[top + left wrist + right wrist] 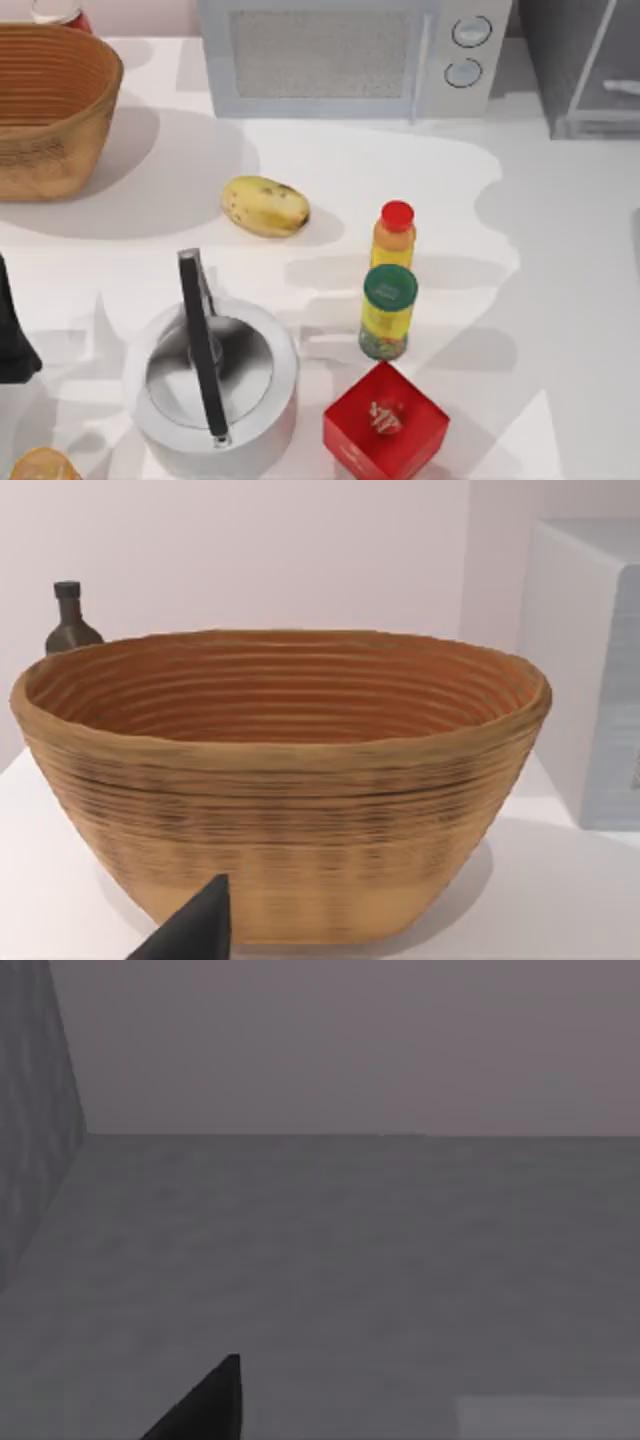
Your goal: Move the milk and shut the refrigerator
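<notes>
The refrigerator (580,60) stands at the far right corner of the table (560,300), dark grey, with a thin light-grey door frame slanting across its front.

Our left end effector (195,925) hangs just before a woven basket (280,780) at the table's far left. We cannot tell whether it is released or clenched. Our right end effector (205,1405) hovers over a flat grey floor that meets a darker grey wall and a pale back wall. Its state we cannot tell either.

The table is plain white, crossed by soft shadows, and the room's wall behind the basket is pale. A dark bottle (70,620) stands beyond the basket. Beside the refrigerator sits a white microwave (340,60) with two round dials. Nearer lie a spotted yellow fruit (265,205), a yellow red-capped bottle (395,235), a green-lidded yellow jar (388,312) just in front of it, a red box (385,425) and a steel kettle (212,385) with a black handle.

The jar's label and the box's top marking are too small to read.
</notes>
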`<state>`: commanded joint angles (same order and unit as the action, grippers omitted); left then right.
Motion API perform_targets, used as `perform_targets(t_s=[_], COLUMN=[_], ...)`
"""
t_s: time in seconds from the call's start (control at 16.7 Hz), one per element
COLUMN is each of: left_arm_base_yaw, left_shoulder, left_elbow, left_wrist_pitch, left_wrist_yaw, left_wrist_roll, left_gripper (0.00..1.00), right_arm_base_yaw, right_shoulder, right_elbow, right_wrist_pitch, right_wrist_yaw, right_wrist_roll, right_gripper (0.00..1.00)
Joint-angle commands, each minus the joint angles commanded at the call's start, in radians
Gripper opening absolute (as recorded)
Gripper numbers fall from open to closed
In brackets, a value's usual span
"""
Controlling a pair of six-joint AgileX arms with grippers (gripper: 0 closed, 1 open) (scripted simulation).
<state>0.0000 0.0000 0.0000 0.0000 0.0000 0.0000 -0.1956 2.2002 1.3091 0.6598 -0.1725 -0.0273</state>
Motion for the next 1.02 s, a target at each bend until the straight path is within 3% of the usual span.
perform_targets(t_s=[0.42,1.02], left_arm_base_yaw=[0.0,0.0], left_shoulder=[0.0,0.0], left_elbow=[0.0,0.0], left_wrist_pitch=[0.0,0.0], left_wrist_yaw=[0.0,0.0], left_wrist_roll=[0.0,0.0], left_gripper=[1.0,1.0], right_arm_base_yaw=[0.025,0.109], right_shoulder=[-0.274,-1.308], right_elbow=[-0.157,-0.747], right_wrist_pitch=[-0.083,-0.367], right_wrist_yaw=[0.022,0.096], right_wrist_roll=[0.004,0.016], right_gripper=[1.0,1.0])
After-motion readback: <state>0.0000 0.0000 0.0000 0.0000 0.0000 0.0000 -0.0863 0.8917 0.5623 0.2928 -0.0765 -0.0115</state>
